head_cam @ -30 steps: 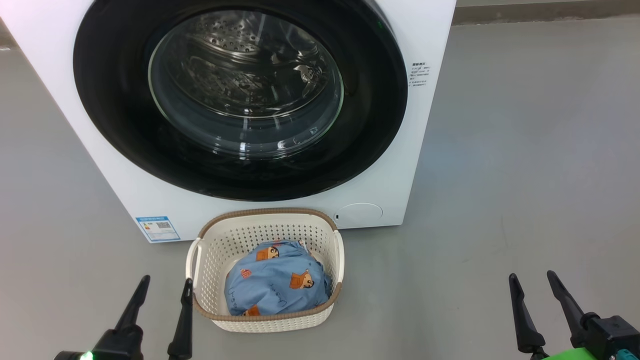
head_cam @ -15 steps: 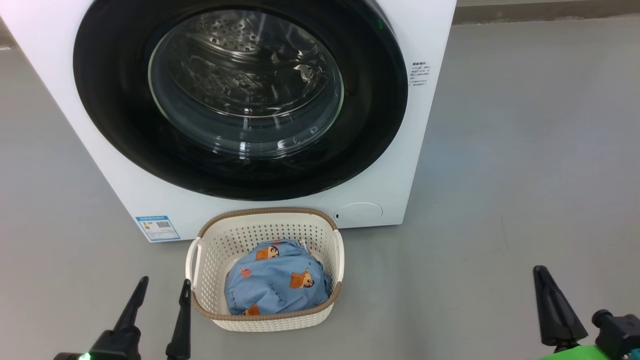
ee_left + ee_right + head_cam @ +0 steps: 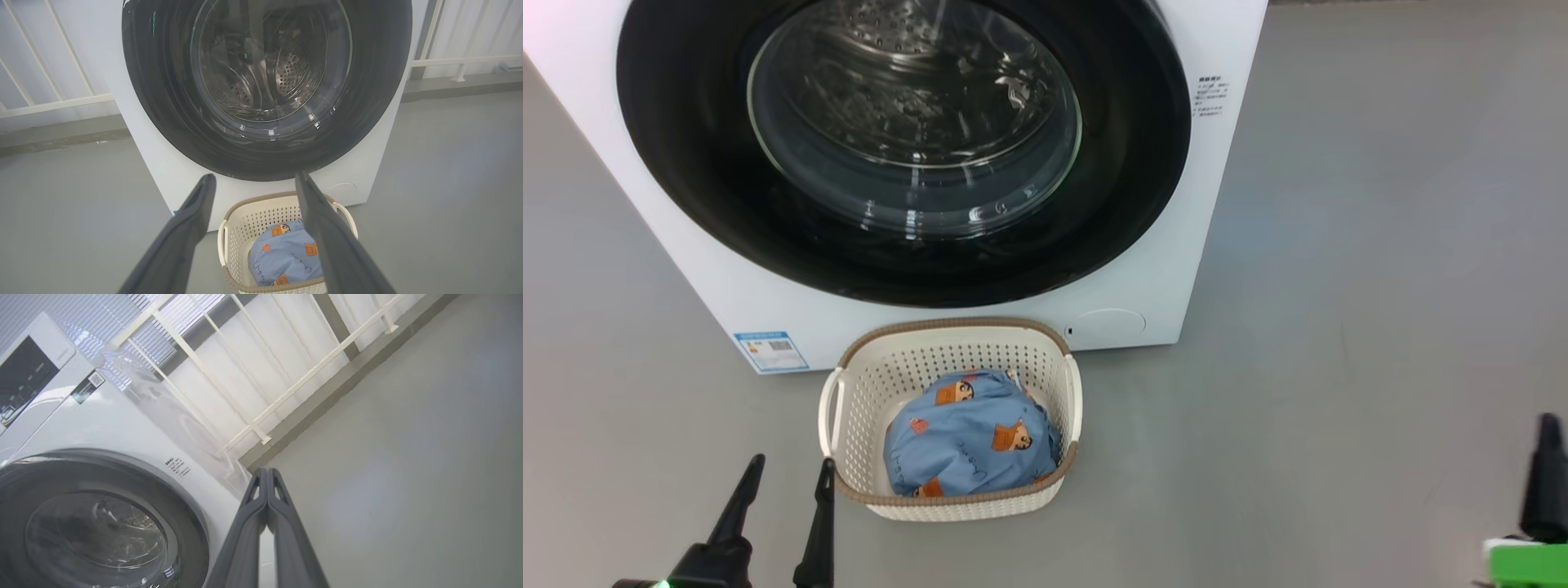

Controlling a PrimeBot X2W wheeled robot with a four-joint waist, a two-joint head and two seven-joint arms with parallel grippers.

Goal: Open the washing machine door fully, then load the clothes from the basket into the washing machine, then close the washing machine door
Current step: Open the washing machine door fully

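While the washing machine door [image 3: 915, 278] sits closed on the one washing machine [image 3: 1160, 245], both arms hang low at the near edge.
The left gripper [image 3: 791, 461], just left of the single basket [image 3: 956, 327], points toward the machine with its fingers apart. The right gripper [image 3: 266, 470], far right, has its fingers pressed together on nothing. One bundle of clothes [image 3: 968, 437] lies in the basket. The blue label sticker [image 3: 770, 351] and the small printed notice [image 3: 1209, 96] are both unreadable.

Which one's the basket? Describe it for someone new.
Find the big white washing machine with the round black door. On the grey floor right before it sits the basket: cream, perforated, brown-rimmed, holding blue cartoon-print clothes.
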